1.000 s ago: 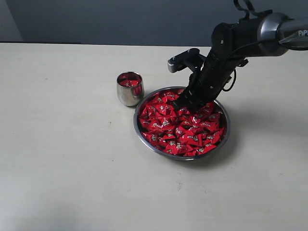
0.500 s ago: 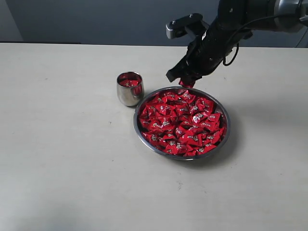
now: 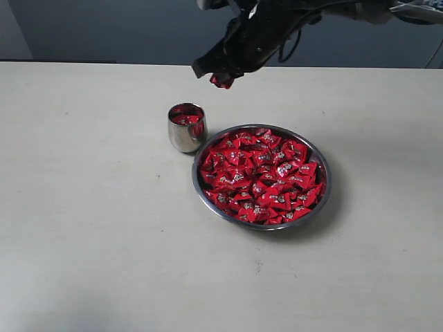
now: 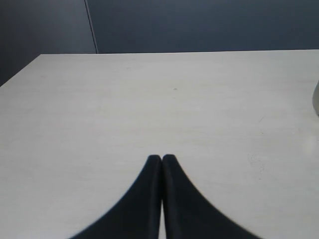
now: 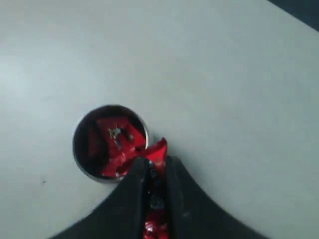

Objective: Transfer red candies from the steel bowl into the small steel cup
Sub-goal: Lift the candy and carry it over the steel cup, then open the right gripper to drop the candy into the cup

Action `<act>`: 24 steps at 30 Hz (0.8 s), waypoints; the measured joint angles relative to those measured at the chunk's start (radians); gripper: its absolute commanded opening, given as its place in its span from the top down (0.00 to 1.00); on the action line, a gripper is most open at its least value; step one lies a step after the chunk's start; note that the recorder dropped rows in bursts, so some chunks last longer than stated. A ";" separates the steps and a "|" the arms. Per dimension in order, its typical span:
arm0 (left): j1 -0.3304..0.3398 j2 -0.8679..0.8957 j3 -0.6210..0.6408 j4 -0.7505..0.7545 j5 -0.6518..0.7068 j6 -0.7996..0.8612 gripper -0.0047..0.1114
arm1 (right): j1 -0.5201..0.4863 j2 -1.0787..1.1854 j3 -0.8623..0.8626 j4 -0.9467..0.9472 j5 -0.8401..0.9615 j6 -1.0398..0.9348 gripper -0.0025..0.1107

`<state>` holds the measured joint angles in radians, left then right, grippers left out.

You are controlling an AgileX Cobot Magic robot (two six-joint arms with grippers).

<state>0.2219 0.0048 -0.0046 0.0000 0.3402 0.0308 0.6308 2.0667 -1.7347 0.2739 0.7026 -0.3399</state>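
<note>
The steel bowl (image 3: 318, 201) sits right of centre, heaped with red candies (image 3: 261, 174). Just to its left stands the small steel cup (image 3: 186, 129), with a few red candies (image 5: 117, 138) inside. My right gripper (image 3: 221, 78) hangs high above the table, up and to the right of the cup, shut on one red candy (image 3: 223, 81). In the right wrist view that candy (image 5: 157, 150) sticks out between the fingertips (image 5: 137, 167) beside the cup's rim (image 5: 81, 125). My left gripper (image 4: 162, 158) is shut on nothing over bare table and does not show in the exterior view.
The pale table (image 3: 90, 235) stretches wide to the left and front of the cup and bowl. A dark wall (image 3: 104, 31) runs behind the table's far edge. A pale rounded edge (image 4: 316, 97) shows at the border of the left wrist view.
My right gripper rose out of the bowl with a candy and travelled left and up, from the bowl's far side to a spot above and right of the cup.
</note>
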 measured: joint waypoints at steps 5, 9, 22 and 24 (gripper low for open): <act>0.000 0.000 0.000 0.000 0.000 0.000 0.96 | 0.038 0.081 -0.109 0.012 -0.009 0.000 0.87; 0.000 0.000 0.000 0.000 0.000 0.000 0.96 | 0.048 0.150 -0.186 0.021 -0.009 0.000 0.87; 0.000 0.000 0.000 0.000 0.000 0.000 0.96 | 0.058 0.243 -0.247 0.069 0.029 0.000 0.87; 0.000 0.000 0.000 0.000 0.000 0.000 0.96 | 0.058 0.254 -0.247 0.072 0.043 0.000 0.87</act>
<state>0.2219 0.0048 -0.0046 0.0000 0.3402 0.0308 0.6887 2.3202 -1.9812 0.3456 0.7460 -0.3399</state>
